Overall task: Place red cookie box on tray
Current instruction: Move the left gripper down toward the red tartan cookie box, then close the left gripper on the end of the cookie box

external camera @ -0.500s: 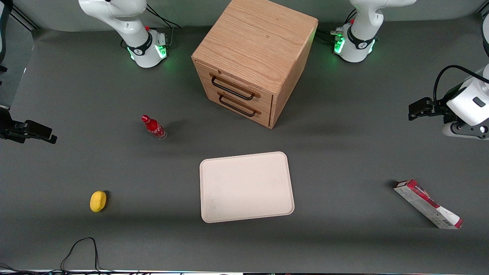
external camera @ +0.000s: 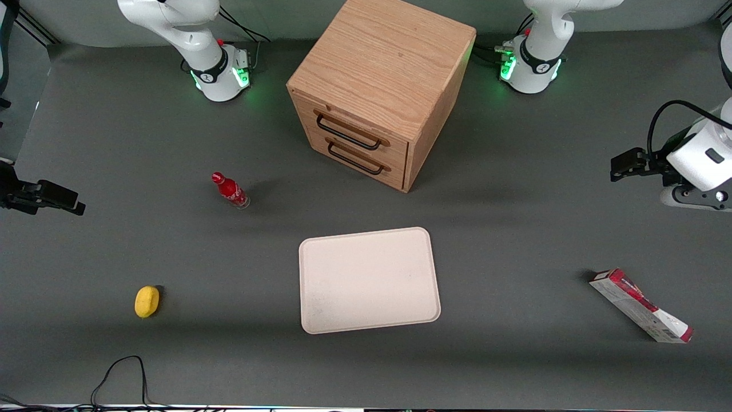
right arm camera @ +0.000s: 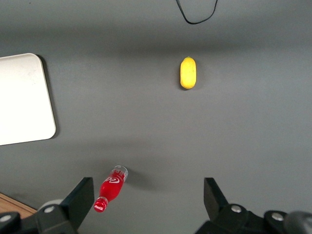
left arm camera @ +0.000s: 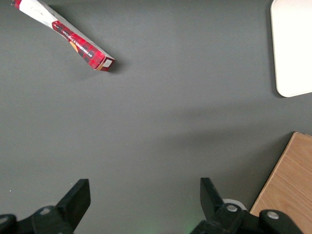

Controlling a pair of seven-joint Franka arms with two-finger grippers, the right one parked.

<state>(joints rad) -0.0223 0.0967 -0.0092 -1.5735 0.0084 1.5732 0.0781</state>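
Red cookie box (external camera: 640, 305) lies on the table, well apart from tray (external camera: 369, 280); fingers (left arm camera: 75, 200) spread wide, empty

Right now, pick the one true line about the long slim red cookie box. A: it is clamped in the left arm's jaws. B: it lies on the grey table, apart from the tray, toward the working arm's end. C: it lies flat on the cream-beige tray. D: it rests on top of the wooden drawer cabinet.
B: the long slim red cookie box lies on the grey table, clear of the cream-beige tray; the left gripper hangs open above bare table, holding nothing.
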